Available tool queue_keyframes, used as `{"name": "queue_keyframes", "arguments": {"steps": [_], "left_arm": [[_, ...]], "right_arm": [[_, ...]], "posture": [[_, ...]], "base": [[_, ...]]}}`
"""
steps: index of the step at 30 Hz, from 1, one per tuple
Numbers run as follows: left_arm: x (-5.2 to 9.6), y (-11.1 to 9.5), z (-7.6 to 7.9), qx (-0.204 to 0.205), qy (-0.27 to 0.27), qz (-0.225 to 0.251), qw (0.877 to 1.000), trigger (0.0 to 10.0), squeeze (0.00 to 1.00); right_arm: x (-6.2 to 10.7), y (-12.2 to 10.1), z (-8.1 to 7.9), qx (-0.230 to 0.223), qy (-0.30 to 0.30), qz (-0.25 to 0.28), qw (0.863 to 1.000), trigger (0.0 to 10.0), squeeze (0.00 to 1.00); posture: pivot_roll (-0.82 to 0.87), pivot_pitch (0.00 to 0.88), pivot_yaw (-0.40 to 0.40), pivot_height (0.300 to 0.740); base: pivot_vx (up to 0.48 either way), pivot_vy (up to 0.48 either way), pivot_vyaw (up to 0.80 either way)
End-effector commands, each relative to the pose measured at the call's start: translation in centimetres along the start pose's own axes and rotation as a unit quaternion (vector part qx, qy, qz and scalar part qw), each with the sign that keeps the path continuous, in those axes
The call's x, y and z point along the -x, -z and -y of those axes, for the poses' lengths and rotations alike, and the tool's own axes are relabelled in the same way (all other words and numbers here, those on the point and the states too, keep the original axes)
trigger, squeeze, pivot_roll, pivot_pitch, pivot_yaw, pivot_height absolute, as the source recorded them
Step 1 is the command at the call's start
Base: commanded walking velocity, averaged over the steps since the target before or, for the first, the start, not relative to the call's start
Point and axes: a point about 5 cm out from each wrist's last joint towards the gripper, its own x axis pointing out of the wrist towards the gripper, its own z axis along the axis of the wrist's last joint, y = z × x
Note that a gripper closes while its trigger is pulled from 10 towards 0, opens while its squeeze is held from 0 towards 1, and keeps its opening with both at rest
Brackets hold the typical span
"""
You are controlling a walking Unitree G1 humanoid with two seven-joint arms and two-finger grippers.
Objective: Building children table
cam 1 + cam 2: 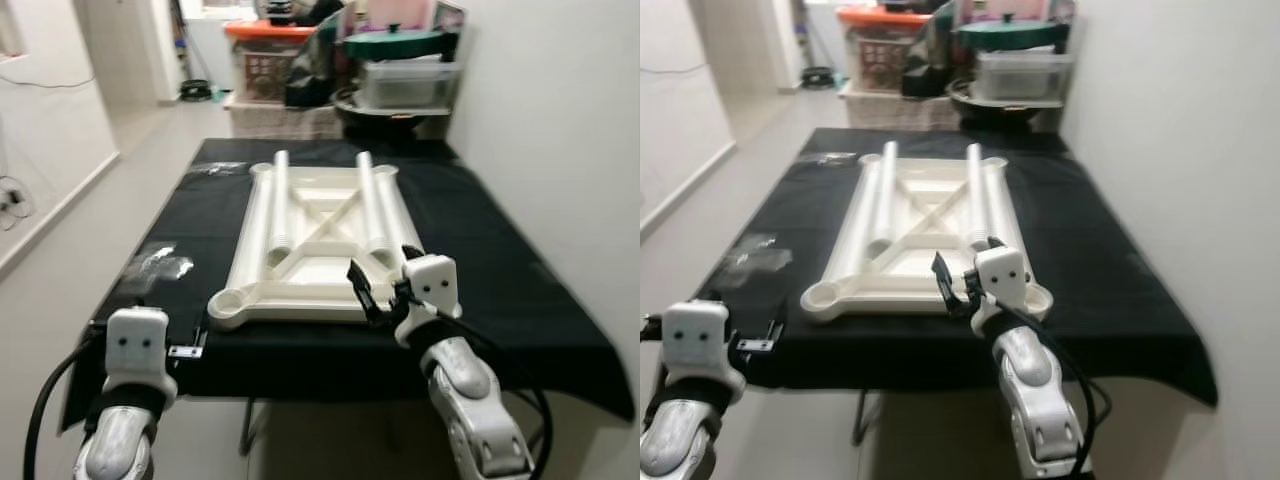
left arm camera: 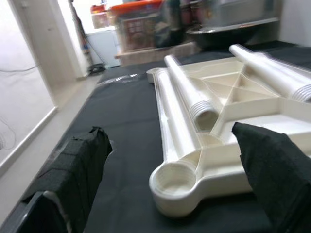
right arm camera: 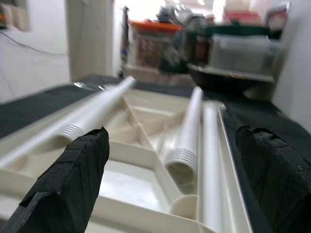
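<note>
Glossy cream plastic tabletop (image 1: 315, 300) and smooth threaded legs (image 1: 280, 200); matt black cloth (image 1: 500, 270); tape-wrapped fingers (image 2: 73, 170).

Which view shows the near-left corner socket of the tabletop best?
Left wrist view: the socket sits close and sharp, its open round rim visible between the left gripper's fingers. Both eye views show it small; the right wrist view faces the table legs.

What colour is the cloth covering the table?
Black; the cloth shows best in the left eye view, under the cream tabletop.
</note>
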Motion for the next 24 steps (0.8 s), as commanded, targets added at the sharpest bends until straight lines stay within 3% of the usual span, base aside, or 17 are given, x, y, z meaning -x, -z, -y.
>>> {"name": "queue_keyframes", "arguments": {"steps": [1,14,24], "left_arm": [[0.0,0.3,-0.7,-0.007,-0.011,-0.008,1.000,10.0,0.00],[-0.4,0.1,-0.2,-0.004,-0.007,-0.001,1.000,10.0,0.00],[-0.6,0.0,0.0,-0.004,-0.005,0.002,1.000,10.0,0.00]], "right_arm": [[-0.3,0.2,-1.0,-0.013,-0.015,-0.008,1.000,10.0,0.00],[-2.9,-0.7,-1.7,-0.026,-0.039,-0.021,0.999,10.0,0.00],[-4.5,-0.4,-3.2,-0.045,-0.067,-0.070,0.994,10.0,0.00]], "posture": [[0.00,0.000,-0.022,0.740],[0.01,0.000,-0.032,0.740],[0.01,0.000,-0.032,0.740]], "base": [[0.352,0.000,0.00],[0.353,0.000,0.00],[0.351,0.000,0.00]]}}
